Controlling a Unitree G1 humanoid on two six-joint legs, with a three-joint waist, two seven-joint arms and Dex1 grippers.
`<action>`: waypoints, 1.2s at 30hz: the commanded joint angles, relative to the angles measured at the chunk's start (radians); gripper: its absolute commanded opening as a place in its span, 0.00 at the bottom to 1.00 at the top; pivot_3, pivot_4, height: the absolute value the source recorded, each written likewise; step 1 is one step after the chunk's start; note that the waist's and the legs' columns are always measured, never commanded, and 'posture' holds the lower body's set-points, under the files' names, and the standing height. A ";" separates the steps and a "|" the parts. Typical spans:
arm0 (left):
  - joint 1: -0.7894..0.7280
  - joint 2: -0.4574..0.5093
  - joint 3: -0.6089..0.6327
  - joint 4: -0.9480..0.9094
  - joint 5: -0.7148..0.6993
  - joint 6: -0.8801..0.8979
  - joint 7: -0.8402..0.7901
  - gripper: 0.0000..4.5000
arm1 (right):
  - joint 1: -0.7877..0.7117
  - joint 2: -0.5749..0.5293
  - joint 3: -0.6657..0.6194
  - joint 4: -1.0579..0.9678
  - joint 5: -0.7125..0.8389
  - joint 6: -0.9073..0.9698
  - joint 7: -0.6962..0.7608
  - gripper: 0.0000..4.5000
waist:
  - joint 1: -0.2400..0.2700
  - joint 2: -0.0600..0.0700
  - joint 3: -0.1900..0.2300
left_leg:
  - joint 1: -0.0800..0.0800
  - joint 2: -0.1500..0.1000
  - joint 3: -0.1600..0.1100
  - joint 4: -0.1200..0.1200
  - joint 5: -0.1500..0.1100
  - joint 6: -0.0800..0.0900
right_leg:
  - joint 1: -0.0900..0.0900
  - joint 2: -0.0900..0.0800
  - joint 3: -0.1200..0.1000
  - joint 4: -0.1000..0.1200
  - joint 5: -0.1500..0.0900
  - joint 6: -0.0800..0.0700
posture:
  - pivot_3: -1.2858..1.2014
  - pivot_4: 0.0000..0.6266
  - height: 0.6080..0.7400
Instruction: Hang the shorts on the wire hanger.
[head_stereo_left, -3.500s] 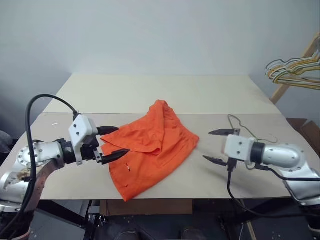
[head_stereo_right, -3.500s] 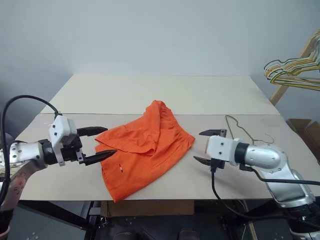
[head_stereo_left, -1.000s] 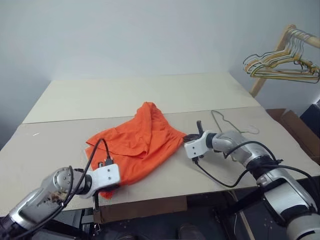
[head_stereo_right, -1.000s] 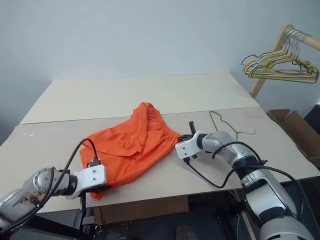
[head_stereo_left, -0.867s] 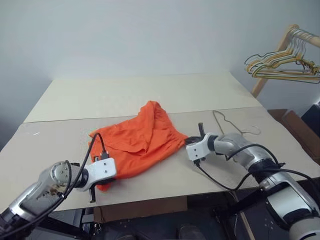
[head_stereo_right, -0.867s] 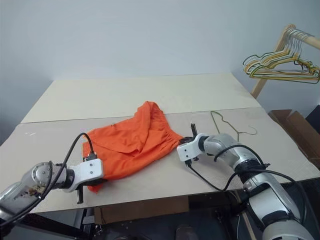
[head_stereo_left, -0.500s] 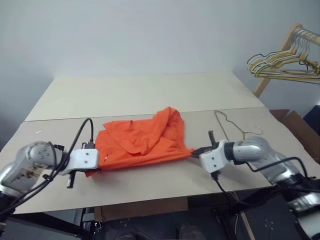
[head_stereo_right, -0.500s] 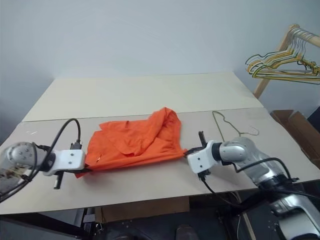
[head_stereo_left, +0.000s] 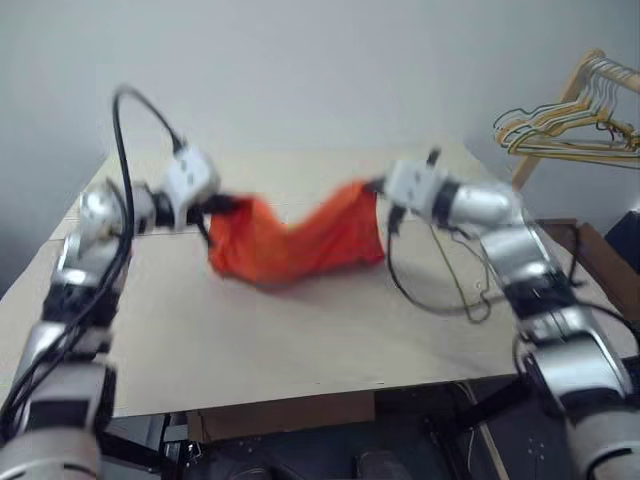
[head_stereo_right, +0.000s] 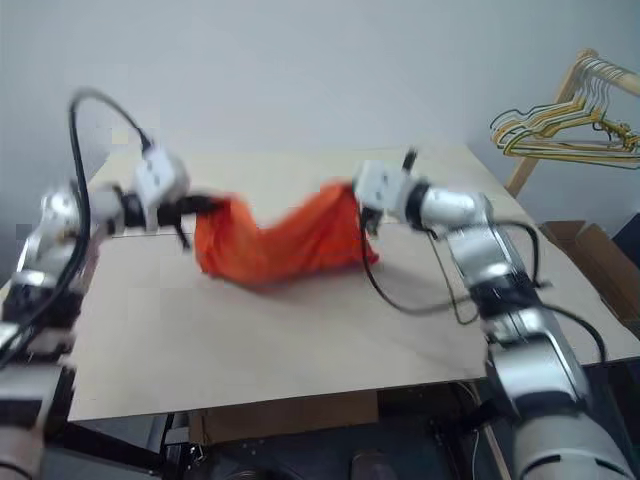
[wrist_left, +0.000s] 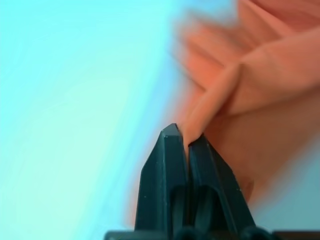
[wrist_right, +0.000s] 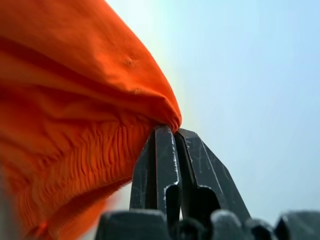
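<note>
With the left gripper and right gripper each pinching an end of the shorts, which sag above the table's far half, keep both pinches firm and swing the cloth back toward the table's near edge to lay it spread on the table.
</note>
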 joint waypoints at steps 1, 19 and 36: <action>-0.302 -0.060 0.041 0.366 0.137 -0.136 0.397 0.01 | -0.227 0.083 -0.090 0.311 -0.058 -0.004 -0.387 0.00 | -0.007 0.000 0.000 | -0.001 0.000 0.000 -0.001 0.000 0.000 | -0.001 0.000 0.000 -0.001 0.000 0.000 | 0.48 0.00 1.00; -0.070 -0.116 0.029 0.330 0.068 -0.726 0.218 0.01 | -0.013 -0.037 0.091 0.510 -0.288 -0.748 -0.485 0.00 | -0.051 0.002 0.000 | 0.006 -0.004 0.005 -0.011 0.004 -0.003 | 0.002 -0.005 0.002 -0.009 -0.001 0.004 | 0.48 0.00 1.00; 0.917 0.498 0.063 -0.852 -0.255 0.074 -0.466 0.01 | 0.209 -0.137 0.226 0.437 -0.360 -0.978 -0.019 0.00 | -0.075 0.002 0.002 | 0.027 -0.001 -0.009 -0.017 -0.002 0.008 | 0.023 -0.003 0.004 -0.012 -0.001 0.003 | 0.49 0.00 1.00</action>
